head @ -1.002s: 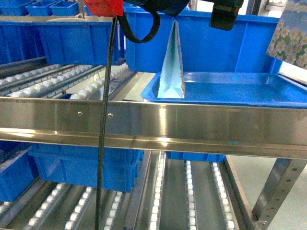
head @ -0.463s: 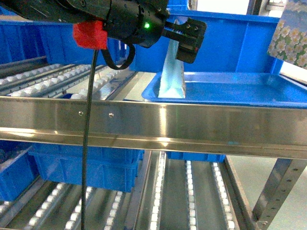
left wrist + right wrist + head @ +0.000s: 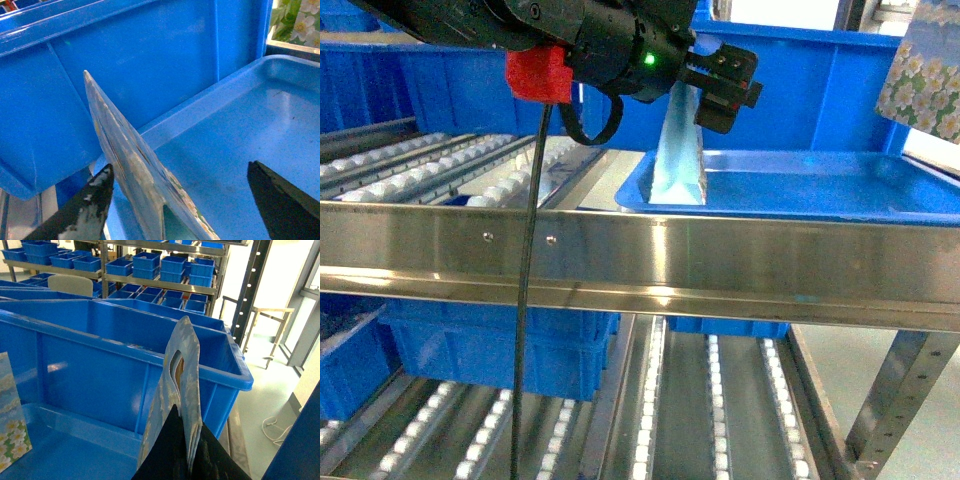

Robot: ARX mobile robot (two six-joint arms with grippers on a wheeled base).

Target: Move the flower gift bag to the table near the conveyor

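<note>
Straddling the thin blue gift bag (image 3: pixel 135 170) at the near left corner of the blue tray (image 3: pixel 820 190) on the conveyor (image 3: pixel 640 255), the left pincer (image 3: pixel 180 200) gapes wide; it should centre, then squeeze the top edge. It has shifted slightly right since half a second ago. The right pincer (image 3: pixel 192 455) pinches a flowered bag (image 3: pixel 177 390).
</note>
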